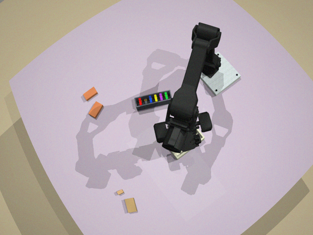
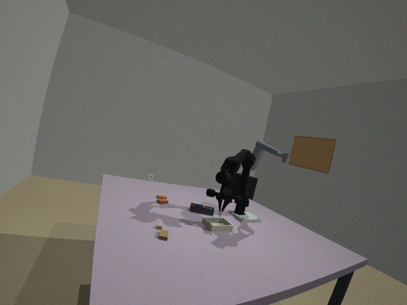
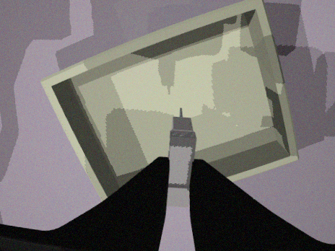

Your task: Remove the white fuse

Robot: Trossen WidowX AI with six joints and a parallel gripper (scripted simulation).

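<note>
Only the tray (image 3: pixel 72 102) walls ring the open floor below.

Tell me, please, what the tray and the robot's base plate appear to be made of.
The tray looks like matte cream plastic: plain, uniform walls, no gloss. The base plate looks like brushed light-grey metal, with fine streaks and dark corner bolts. Neither is certain.
</note>
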